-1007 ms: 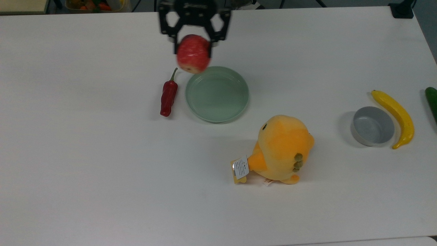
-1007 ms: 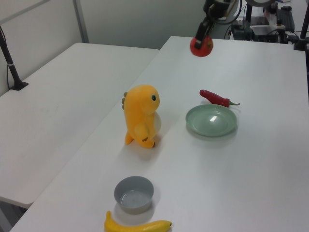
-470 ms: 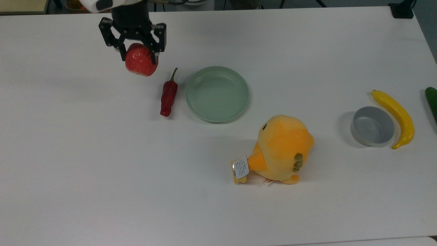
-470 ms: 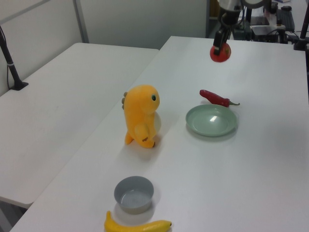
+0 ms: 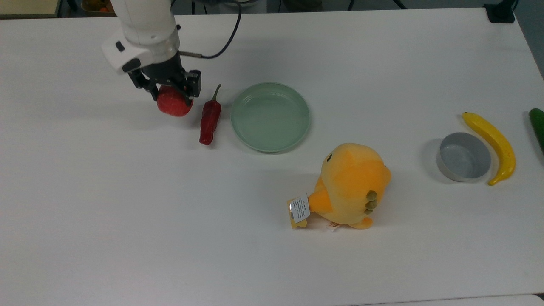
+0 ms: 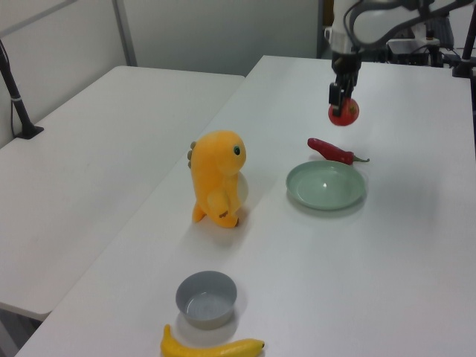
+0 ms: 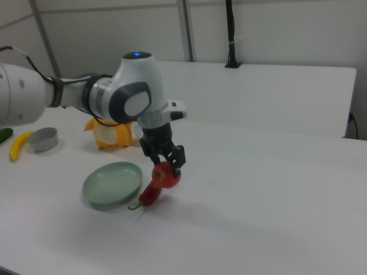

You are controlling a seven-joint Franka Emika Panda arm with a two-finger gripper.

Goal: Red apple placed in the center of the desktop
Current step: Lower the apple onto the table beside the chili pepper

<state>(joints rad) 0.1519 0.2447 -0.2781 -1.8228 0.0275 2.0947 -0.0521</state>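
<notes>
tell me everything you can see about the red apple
The red apple is small and round, deep red with a glossy skin. The end effector holds it from above, its black fingers closed on the apple's sides. The left view shows the apple hanging above the desktop, not resting on it. In the top view it sits to the left of the red chili pepper, apart from it, with the green plate further right. The right view shows it in front of the pepper.

Bright even overhead light; soft faint shadows; plate (image 6: pixel 326 186) glare; sharp.
</notes>
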